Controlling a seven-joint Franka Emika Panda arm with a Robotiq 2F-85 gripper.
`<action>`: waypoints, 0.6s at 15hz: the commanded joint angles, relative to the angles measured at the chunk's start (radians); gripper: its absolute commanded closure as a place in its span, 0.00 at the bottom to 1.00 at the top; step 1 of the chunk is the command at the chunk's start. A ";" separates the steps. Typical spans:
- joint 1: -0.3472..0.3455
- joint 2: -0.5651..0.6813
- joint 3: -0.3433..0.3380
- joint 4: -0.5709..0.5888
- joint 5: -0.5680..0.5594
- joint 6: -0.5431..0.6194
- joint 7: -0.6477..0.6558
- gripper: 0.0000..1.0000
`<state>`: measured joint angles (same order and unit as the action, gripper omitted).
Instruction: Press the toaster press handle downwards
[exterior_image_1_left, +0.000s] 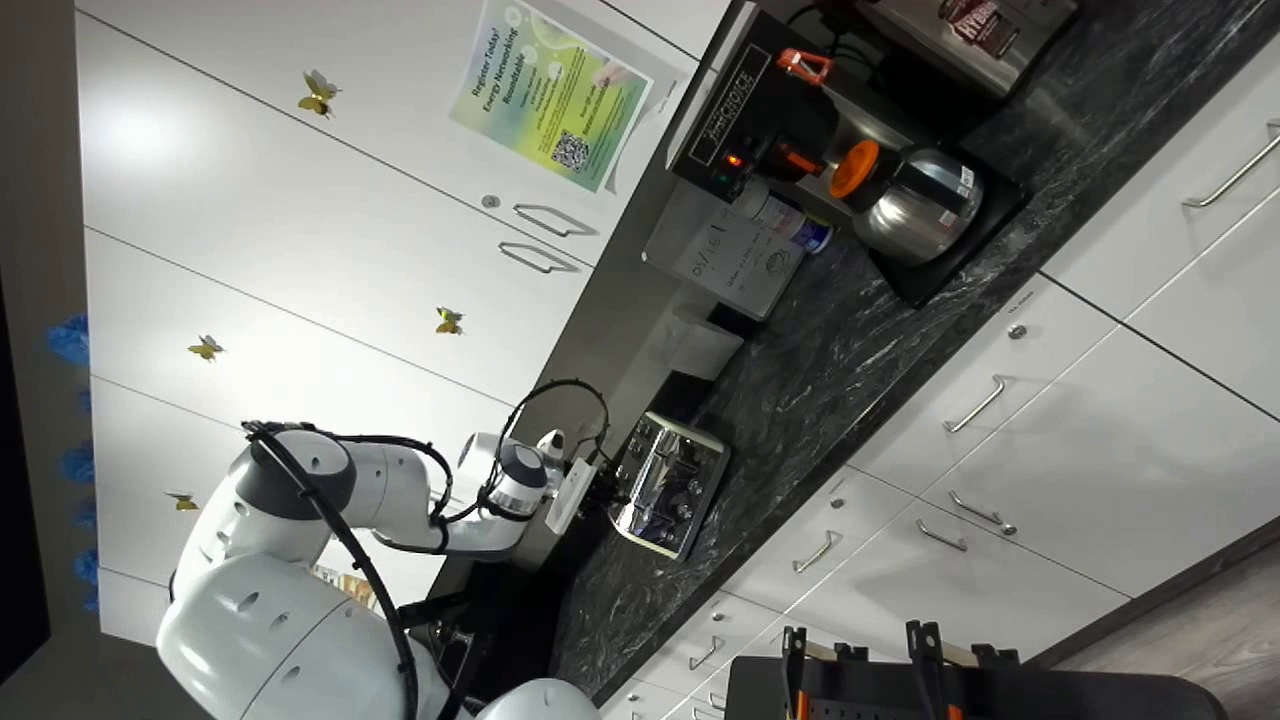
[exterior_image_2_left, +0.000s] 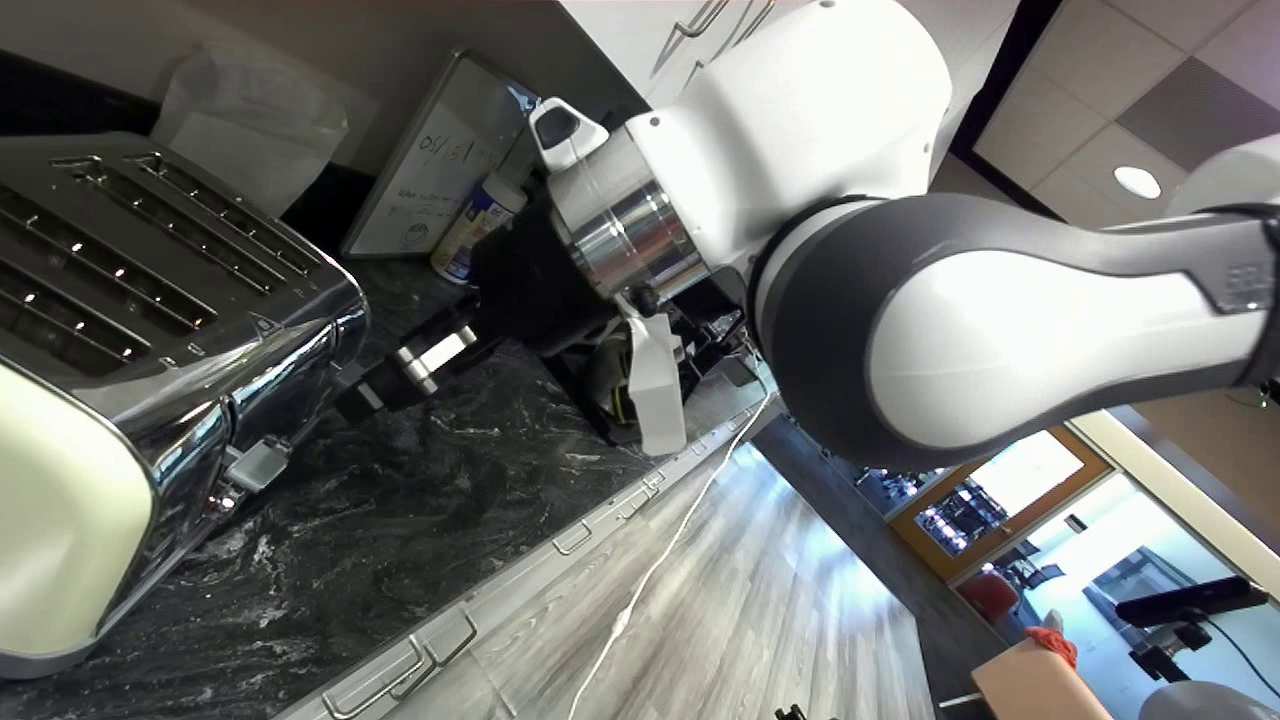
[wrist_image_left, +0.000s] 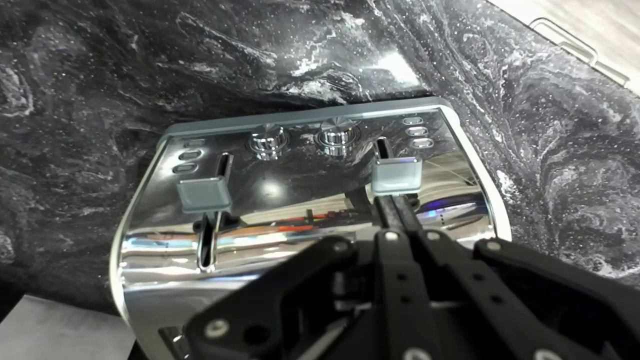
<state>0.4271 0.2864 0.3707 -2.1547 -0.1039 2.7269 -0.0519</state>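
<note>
The toaster (wrist_image_left: 300, 175) has shiny silver faces, cream sides and a dark slotted top; it also shows in both exterior views (exterior_image_1_left: 672, 485) (exterior_image_2_left: 140, 290). Its front face has two pale grey press handles on vertical slots. My gripper (wrist_image_left: 395, 202) is shut and empty, its fingertips at the right press handle (wrist_image_left: 396, 176) in the wrist view, on its edge toward the toaster's top. I cannot tell whether they touch. The left press handle (wrist_image_left: 205, 194) stands apart. In an exterior view one press handle (exterior_image_2_left: 258, 464) shows; the fingertips (exterior_image_2_left: 360, 395) mostly hide the other.
Two knobs (wrist_image_left: 269, 139) and small buttons sit low on the toaster's face. A coffee maker with a steel pot (exterior_image_1_left: 925, 205), a whiteboard (exterior_image_1_left: 735, 255) and a bottle (exterior_image_2_left: 480, 225) stand along the dark counter (exterior_image_2_left: 400, 520). Its front edge runs past drawers.
</note>
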 joint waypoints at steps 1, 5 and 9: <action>0.020 0.075 -0.026 0.054 -0.028 0.027 0.036 1.00; 0.034 0.132 -0.039 0.109 -0.025 0.021 0.040 1.00; 0.040 0.163 -0.038 0.149 0.001 -0.002 0.050 1.00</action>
<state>0.4481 0.4248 0.3432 -2.0490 -0.1049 2.7418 -0.0429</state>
